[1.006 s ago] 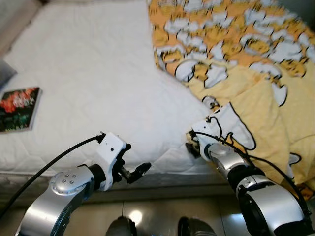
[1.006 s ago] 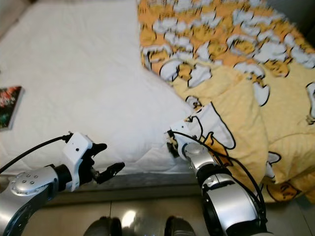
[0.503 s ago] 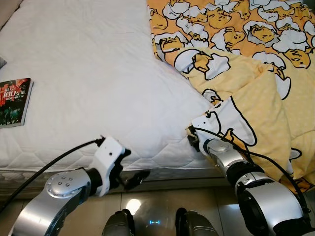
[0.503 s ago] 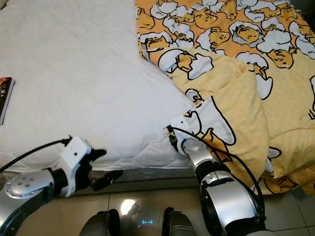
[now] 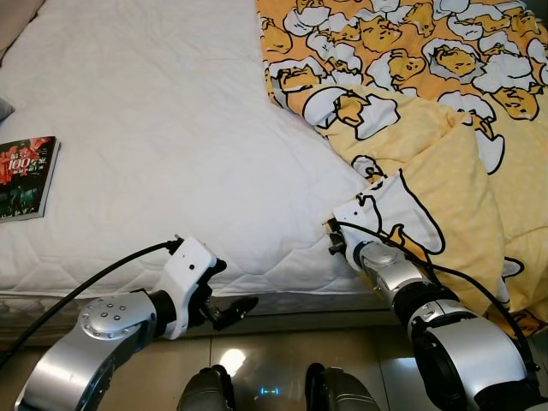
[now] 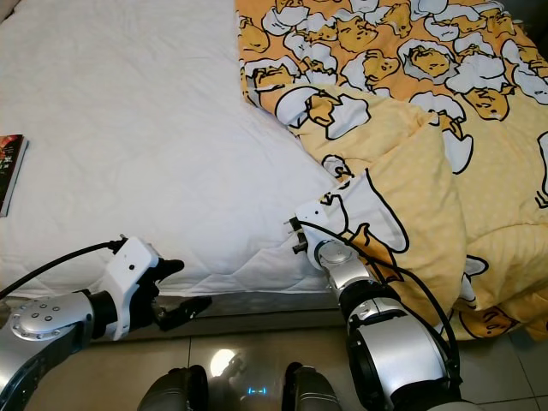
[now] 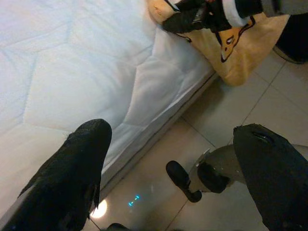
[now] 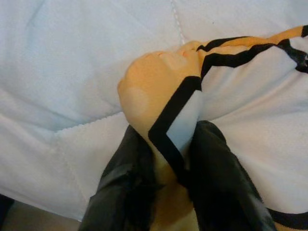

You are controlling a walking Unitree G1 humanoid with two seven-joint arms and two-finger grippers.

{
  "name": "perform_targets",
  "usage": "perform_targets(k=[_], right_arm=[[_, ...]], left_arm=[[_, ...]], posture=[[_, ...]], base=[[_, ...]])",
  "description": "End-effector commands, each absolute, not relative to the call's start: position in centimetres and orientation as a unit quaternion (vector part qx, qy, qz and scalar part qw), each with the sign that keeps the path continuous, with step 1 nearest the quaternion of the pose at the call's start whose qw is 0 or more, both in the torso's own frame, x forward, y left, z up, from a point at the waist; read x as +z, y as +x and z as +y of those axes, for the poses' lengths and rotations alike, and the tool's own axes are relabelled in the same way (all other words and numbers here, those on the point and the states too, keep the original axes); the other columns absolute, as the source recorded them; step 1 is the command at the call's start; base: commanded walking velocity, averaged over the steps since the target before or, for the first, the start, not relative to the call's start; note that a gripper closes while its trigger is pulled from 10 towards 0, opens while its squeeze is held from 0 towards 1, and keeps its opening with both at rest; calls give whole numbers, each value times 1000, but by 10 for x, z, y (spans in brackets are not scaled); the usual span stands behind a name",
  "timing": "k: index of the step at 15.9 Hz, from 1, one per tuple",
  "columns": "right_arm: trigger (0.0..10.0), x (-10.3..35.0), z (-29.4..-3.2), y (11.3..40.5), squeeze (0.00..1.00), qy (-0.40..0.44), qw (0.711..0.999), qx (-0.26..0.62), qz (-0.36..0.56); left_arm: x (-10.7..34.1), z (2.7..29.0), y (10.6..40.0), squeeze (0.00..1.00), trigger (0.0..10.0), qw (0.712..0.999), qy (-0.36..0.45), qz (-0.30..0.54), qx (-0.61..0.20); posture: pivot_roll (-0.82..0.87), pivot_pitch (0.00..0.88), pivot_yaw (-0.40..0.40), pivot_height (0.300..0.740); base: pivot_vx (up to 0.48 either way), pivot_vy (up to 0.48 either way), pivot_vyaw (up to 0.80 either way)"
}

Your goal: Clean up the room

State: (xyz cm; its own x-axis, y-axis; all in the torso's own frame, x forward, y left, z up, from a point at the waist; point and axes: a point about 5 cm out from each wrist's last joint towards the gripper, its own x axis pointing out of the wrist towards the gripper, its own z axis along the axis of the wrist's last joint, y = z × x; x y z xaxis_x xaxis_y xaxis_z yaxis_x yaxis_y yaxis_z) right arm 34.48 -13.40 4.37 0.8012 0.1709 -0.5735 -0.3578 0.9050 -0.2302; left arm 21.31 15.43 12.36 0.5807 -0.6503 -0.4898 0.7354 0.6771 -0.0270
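A yellow blanket (image 5: 428, 128) printed with cartoon egg figures covers the right side of the white mattress (image 5: 154, 128) and hangs over its front edge. One folded corner of the blanket (image 8: 159, 91) lies near the mattress's front edge, and my right gripper (image 8: 168, 130) is shut on it, also seen from above as the right gripper (image 5: 336, 244). My left gripper (image 5: 227, 310) hangs low in front of the mattress edge, over the floor. Its fingers (image 7: 91, 139) are spread wide, open with nothing between them.
A book (image 5: 26, 178) with a dark red cover lies on the mattress at the far left. Shiny tiled floor (image 5: 274, 360) runs along the bed's front, with my own feet (image 5: 210, 390) on it. The blanket's lower edge (image 6: 488, 321) droops toward the floor at the right.
The camera has tilted and steadied, so the whole scene shifted. My left gripper has stayed in front of the mattress edge. The right gripper has closed on the blanket corner.
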Motion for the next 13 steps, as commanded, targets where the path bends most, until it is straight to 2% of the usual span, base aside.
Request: perform_targets(k=[1,6,8,10,11,12,13], right_arm=[[0,34,-131,337,0,-155,930,150,298],[0,32,-136,335,0,-146,929,164,298],[0,35,-129,334,0,-102,927,225,281],[0,36,-114,322,0,-39,885,382,262],[0,37,-109,312,0,-24,851,460,254],[0,37,-107,305,0,-18,828,501,251],[0,39,-107,288,0,-1,779,575,252]], left_arm=[[122,152,211,0,10000,880,90,242,-399],[120,146,209,0,10000,878,85,241,-405],[120,147,210,0,10000,878,87,241,-405],[119,148,209,0,10000,876,89,244,-406],[119,148,209,0,10000,875,90,247,-408],[118,147,208,0,10000,874,89,248,-409],[118,144,207,0,10000,870,86,249,-416]], posture=[[136,155,10,740],[137,160,14,740],[134,157,16,740],[121,157,22,740],[116,160,24,740],[116,162,24,740],[119,167,23,740]], base=[[0,0,0],[0,0,0],[0,0,0],[0,0,0],[0,0,0],[0,0,0],[0,0,0]])
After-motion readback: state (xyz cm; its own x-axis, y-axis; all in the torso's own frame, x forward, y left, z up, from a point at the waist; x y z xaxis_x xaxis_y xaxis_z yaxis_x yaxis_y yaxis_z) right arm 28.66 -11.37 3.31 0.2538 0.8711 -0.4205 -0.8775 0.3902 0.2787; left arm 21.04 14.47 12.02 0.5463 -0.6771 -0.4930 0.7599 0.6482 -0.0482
